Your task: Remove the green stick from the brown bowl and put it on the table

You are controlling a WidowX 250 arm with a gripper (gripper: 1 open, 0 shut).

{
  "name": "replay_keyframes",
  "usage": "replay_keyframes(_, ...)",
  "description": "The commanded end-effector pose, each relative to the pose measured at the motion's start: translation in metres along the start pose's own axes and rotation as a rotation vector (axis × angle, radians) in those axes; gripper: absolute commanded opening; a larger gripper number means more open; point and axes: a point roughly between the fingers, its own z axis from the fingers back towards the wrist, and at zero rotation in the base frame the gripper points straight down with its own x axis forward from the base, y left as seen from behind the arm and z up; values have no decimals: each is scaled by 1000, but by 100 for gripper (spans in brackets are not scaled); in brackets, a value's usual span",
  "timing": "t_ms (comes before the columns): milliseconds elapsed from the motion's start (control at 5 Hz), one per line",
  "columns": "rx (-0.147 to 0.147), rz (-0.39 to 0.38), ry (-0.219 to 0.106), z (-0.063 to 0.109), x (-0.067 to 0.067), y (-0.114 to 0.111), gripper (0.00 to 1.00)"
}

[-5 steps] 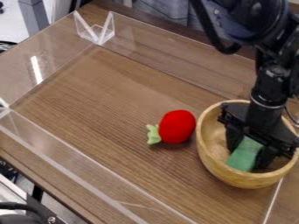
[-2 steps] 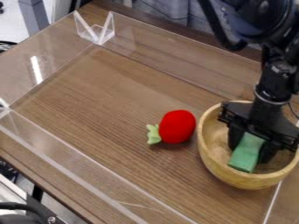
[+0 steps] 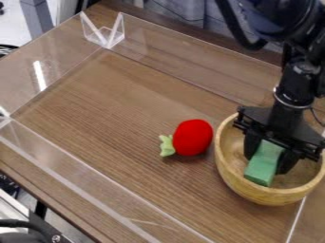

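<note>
Stretching across the whole scene is the dark wood-grain worktop (image 3: pixel 114 114), fenced by low clear acrylic walls (image 3: pixel 57 47) that catch the light at the far corner. From the upper right the black robot arm (image 3: pixel 295 57) reaches straight down over the brown bowl (image 3: pixel 235 176), a round, thick-rimmed wooden one sitting near the right-hand front edge. Inside that bowl the claw (image 3: pixel 273 157) points downward with its black fingers closed on either side of the green stick (image 3: pixel 264 164), a flat pale-green block held tilted, its lower end within the bowl's hollow. Just beside the bowl, to its left and not touching it, lies a red strawberry toy (image 3: pixel 191 137) with a small green leaf.
</note>
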Motion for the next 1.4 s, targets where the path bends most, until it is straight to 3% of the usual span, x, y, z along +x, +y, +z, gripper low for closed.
replay_keyframes(0, -21, 14, -60, 24, 6, 4, 0)
replay_keyframes(400, -25, -13, -51, 19, 13, 22, 0)
replay_keyframes(800, -34, -131, -37, 18, 4, -7, 0)
replay_keyframes(1200, -23, 36, -27, 32, 7, 8, 0)
